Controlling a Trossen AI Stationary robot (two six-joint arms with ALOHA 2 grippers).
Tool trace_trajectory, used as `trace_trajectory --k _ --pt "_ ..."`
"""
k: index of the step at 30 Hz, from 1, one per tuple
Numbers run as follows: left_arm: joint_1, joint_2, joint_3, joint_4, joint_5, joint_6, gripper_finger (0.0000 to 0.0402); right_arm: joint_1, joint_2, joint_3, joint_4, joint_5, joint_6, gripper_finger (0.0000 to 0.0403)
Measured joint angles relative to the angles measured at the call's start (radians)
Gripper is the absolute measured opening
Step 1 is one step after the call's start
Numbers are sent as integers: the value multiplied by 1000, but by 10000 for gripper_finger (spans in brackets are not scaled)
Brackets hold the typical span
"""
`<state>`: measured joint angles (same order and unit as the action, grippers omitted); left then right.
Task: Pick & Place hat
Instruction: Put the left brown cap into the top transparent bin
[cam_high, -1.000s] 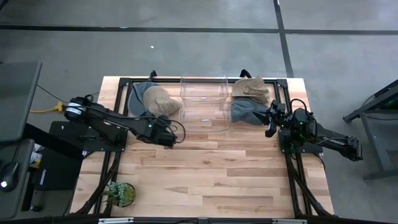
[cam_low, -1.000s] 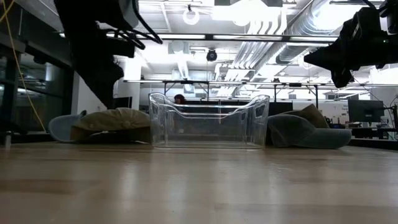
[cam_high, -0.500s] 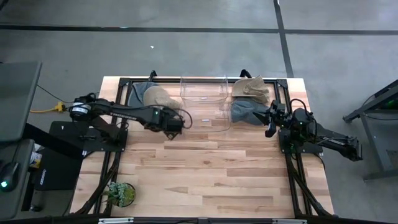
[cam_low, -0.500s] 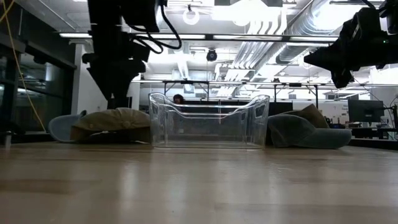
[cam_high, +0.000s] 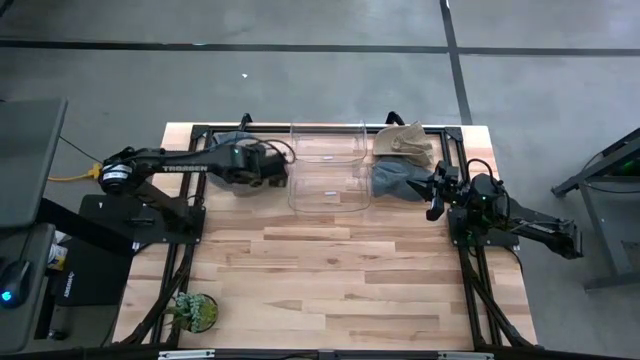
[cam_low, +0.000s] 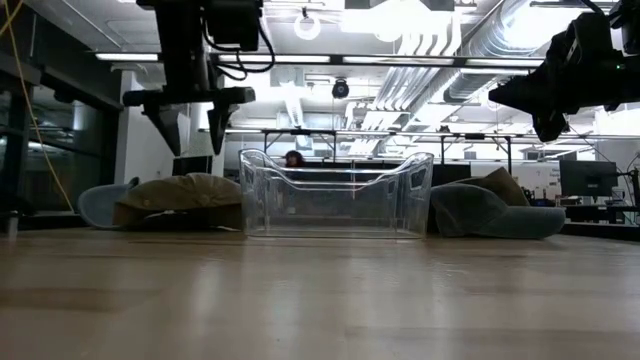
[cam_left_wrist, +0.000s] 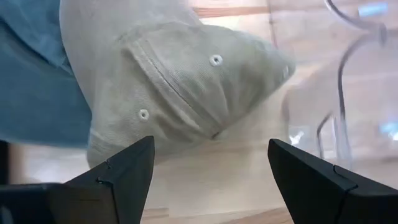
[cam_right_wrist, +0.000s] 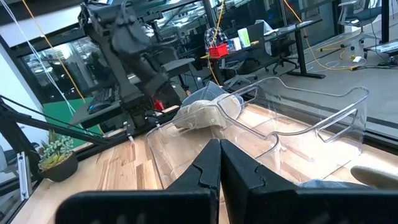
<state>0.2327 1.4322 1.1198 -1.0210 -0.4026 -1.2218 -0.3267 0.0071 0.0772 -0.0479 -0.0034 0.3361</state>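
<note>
A tan hat (cam_left_wrist: 180, 87) lies on the table at the far left, its edge resting on a blue hat (cam_left_wrist: 31, 81). Both also show in the low view, the tan hat (cam_low: 180, 193) in front of the blue hat (cam_low: 95, 205). My left gripper (cam_low: 197, 148) hangs open above the tan hat, fingers pointing down and touching nothing. It stands just left of the clear bin (cam_high: 328, 165). My right gripper (cam_right_wrist: 219, 155) waits shut and level at the table's right side, near a grey-blue hat (cam_high: 395, 180) and another tan hat (cam_high: 403, 142).
The clear bin (cam_low: 335, 195) stands at the far middle between the two pairs of hats. Bare wooden tabletop (cam_high: 340, 270) stretches toward the near edge. A small potted plant (cam_high: 193, 311) sits at the near left corner. Black frame rails run along the table's sides.
My left gripper has swung from the open tabletop toward the table's far edge and risen. It has rolled about its own axis and now hangs over the tan hat, still open. The hats and the bin have stayed where they were.
</note>
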Motion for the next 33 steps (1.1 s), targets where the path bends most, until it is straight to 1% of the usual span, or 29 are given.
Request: trace_trajectory --k 5,10,12,18,23,28,30,33 --pt "74 -21 0 44 40 -125 291 0 0 0 0 0 -1 1" --pt "136 -17 0 112 112 -273 291 0 0 0 0 0 -2 1" --pt "152 -1 0 125 112 -336 291 0 0 0 0 0 -1 1" --pt "194 27 -2 96 110 -504 291 0 0 0 0 0 0 1" --pt "202 26 -2 94 107 -557 292 0 0 0 0 0 0 1" --pt "209 28 -2 59 109 -563 293 0 0 0 0 0 -1 1" --pt "208 46 -1 55 110 -563 301 0 0 0 0 0 -1 1" --pt "208 68 -2 37 152 -542 327 0 0 0 0 0 -1 1"
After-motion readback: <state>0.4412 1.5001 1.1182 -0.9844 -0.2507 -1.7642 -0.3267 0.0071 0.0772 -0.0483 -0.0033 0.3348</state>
